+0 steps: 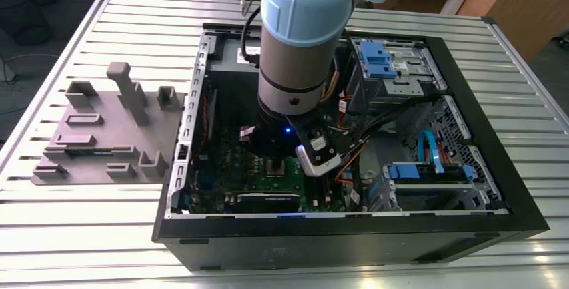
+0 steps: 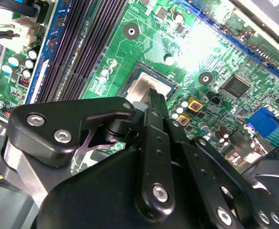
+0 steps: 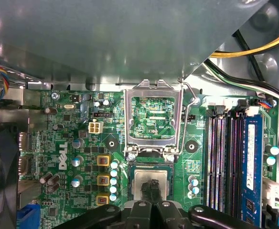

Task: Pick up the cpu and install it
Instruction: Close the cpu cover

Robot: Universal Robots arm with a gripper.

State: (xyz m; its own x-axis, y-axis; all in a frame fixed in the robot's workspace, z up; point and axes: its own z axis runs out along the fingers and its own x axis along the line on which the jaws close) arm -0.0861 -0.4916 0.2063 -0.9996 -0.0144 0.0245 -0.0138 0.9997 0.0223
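The cpu is a small silver-grey square lying flat in the metal-framed socket on the green motherboard. It also shows in the second wrist view as the cpu. The socket's load frame stands swung open beside it. My gripper hangs right over the middle of the chip, its two black fingers pressed together with nothing between them. The second wrist view shows the gripper with its tips at the chip's top face; I cannot tell whether they touch. In the exterior view the arm reaches down into the case over the socket.
The open computer case walls the board in. Memory slots run along one side of the socket, and capacitors line the other. Loose cables and blue drive bays sit nearby. A grey fixture block lies outside, at the exterior view's left.
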